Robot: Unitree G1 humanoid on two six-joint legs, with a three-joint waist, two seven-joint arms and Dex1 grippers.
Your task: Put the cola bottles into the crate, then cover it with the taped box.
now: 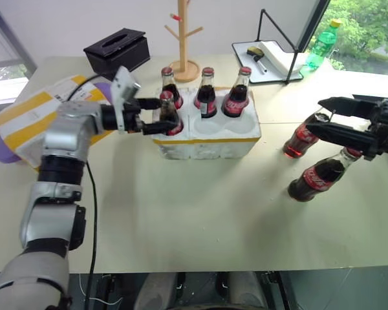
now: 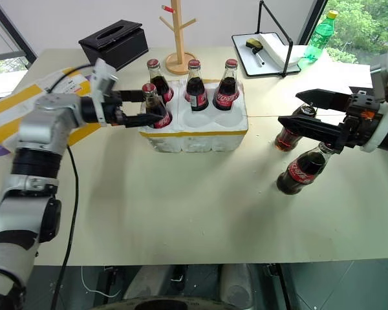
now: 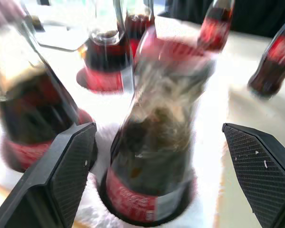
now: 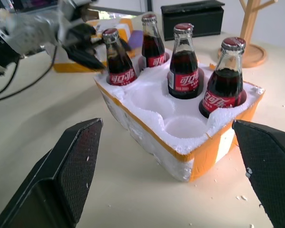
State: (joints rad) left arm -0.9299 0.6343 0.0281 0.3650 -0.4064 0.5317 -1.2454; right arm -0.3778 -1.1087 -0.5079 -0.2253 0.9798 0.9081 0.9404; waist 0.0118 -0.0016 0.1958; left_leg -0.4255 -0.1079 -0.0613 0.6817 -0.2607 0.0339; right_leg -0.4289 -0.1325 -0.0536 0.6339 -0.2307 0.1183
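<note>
A pale table (image 1: pixel 200 213) is seen from above, with a white foam crate (image 1: pixel 210 139) banded in yellow tape near its middle. 4 cola bottles stand upright in the crate's wells: 3 along the far row (image 1: pixel 207 93) and 1 in the front-left well (image 1: pixel 170 115), so that 2 front wells are left empty. The left end effector (image 1: pixel 154 115) is held level at the crate's left side, pointing toward the right, with its 2 black fingers spread on either side of the front-left bottle; in the left wrist view a clear gap is seen between each finger and the glass, so nothing is gripped, and the bottle is judged to have been set down in its well. 2 more cola bottles (image 1: pixel 315 175) stand on the table to the right of the crate, apparently waiting for the empty wells. The right end effector (image 1: pixel 328 117) is held level just above these 2, pointing left toward the crate, its fingers wide apart and empty. The taped box (image 1: pixel 35 116), striped in yellow with purple ends, lies at the left edge of the table behind the left arm, probably kept aside until the crate is full. A black tissue box (image 1: pixel 116 50), a wooden stand (image 1: pixel 183 39) and a green bottle (image 1: pixel 323 42) are seen at the far edge.
</note>
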